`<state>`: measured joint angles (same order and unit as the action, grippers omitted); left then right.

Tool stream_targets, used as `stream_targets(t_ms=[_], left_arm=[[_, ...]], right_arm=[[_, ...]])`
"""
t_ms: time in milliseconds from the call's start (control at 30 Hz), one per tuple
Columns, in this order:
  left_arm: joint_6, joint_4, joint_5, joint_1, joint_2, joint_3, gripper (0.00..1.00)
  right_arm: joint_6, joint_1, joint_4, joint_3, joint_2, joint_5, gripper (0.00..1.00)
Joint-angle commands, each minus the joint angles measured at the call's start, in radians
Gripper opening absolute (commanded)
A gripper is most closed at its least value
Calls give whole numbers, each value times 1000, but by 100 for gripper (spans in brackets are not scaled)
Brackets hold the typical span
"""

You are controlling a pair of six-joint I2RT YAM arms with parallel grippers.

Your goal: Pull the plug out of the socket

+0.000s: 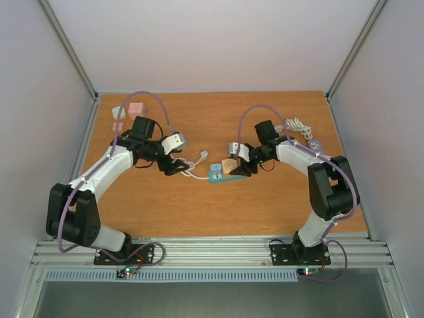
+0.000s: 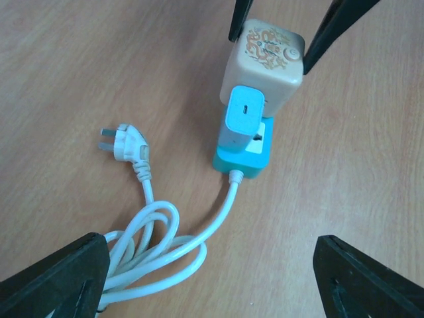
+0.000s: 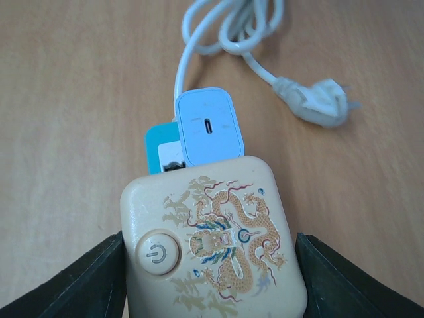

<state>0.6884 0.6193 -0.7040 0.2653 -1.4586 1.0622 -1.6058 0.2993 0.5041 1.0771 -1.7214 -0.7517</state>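
A teal power strip (image 1: 216, 175) lies mid-table, also in the left wrist view (image 2: 242, 158) and the right wrist view (image 3: 161, 147). A light-blue charger (image 2: 242, 119) (image 3: 207, 126) is plugged into it. A beige plug with a dragon print (image 1: 230, 165) (image 2: 264, 59) (image 3: 212, 245) sits at the strip's middle. My right gripper (image 1: 240, 167) (image 3: 211, 281) is shut on the beige plug, one finger on each side. My left gripper (image 1: 177, 165) (image 2: 212, 281) is open and empty, over the strip's coiled white cord (image 2: 156, 245).
The cord's own white plug (image 2: 124, 144) (image 3: 318, 103) lies loose on the wood. Pink blocks (image 1: 136, 108) and a white piece (image 1: 119, 111) sit at the back left. A white cable (image 1: 299, 124) and a purple adapter (image 1: 315, 143) sit at the back right.
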Motion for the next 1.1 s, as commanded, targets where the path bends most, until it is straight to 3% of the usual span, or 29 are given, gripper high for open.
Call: stream_targets(t_ms=[0,233,400,667,1067], left_arm=[[24,-110,-19,3,58,-102,85],[145,-247,9,70,160,-284,78],[177,-363,60,128,181,-381,72],[219,-493,74,191,132,-439,60],[177,-506,111,195,91,-450,43]], right_arm=[[80,102,4,-61,15,-46,51],[273,213,-104,-107,1,-71,50],[351,279,-213,-171,10,0,49],[419,315,-264,-204,21,60,49],[453,336,-314,-229,29,103,49]])
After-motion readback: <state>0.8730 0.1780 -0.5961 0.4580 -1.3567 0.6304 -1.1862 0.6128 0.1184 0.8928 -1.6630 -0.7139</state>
